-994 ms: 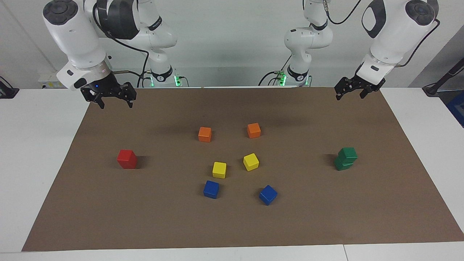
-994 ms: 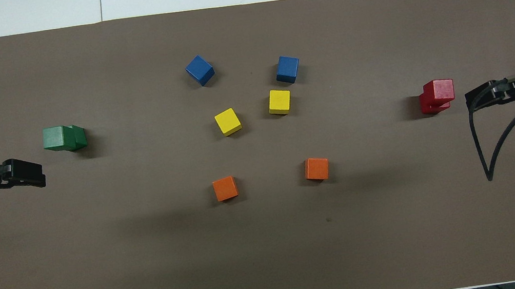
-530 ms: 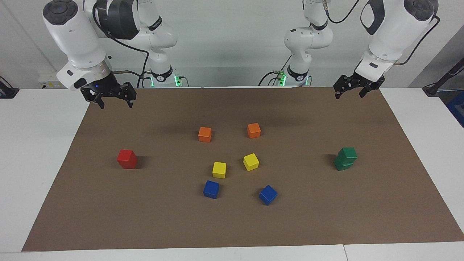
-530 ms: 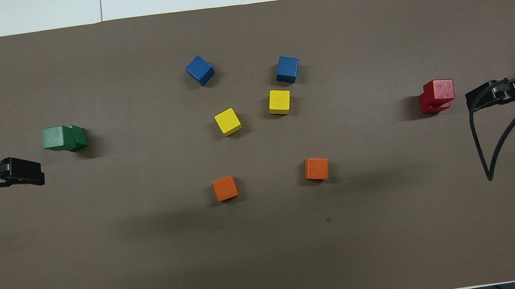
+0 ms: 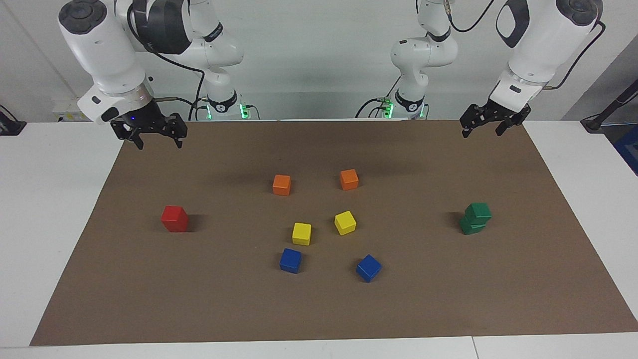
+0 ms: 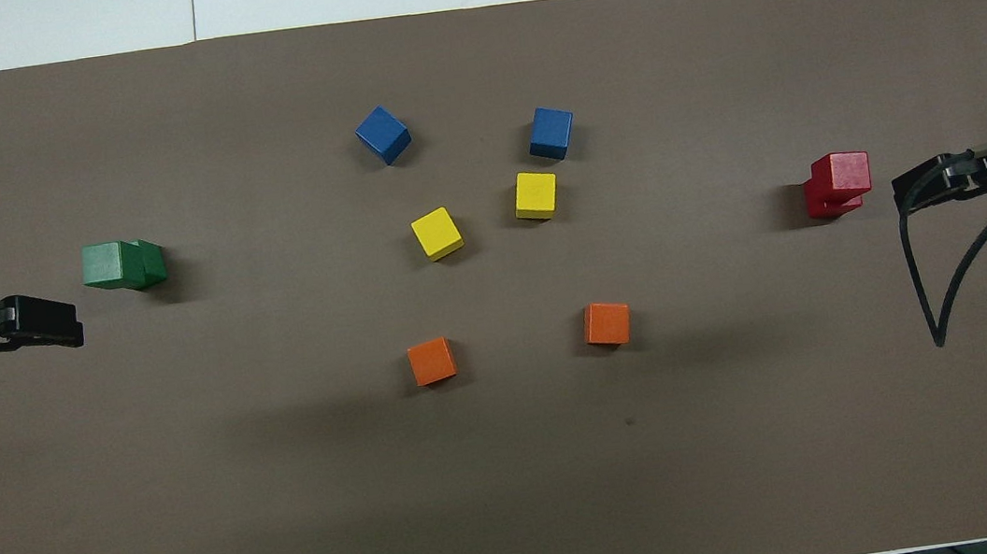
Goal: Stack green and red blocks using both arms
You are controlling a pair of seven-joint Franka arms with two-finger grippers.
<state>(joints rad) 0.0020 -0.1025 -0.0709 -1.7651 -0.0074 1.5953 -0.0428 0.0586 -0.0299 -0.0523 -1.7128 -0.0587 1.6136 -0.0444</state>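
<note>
Two dark green blocks [image 5: 476, 218] stand stacked, the upper one slightly offset, toward the left arm's end of the mat; the stack also shows in the overhead view [image 6: 123, 264]. Two red blocks [image 5: 174, 218] stand stacked toward the right arm's end, and the overhead view [image 6: 838, 183] shows them slightly offset. My left gripper [image 5: 480, 134] is open and empty, raised over the middle of its end of the mat, apart from the green stack; it also shows from overhead [image 6: 71, 329]. My right gripper [image 5: 159, 146] is open and empty, raised over the middle of the mat's other end; it also shows from overhead [image 6: 900, 194].
On the brown mat [image 5: 319, 309], between the two stacks, lie two orange cubes [image 5: 281, 184] [image 5: 349, 179], two yellow cubes [image 5: 301, 233] [image 5: 345, 222] and two blue cubes [image 5: 290, 260] [image 5: 368, 268]. White table surrounds the mat.
My left gripper has barely moved. The right gripper and all the blocks have stayed in place.
</note>
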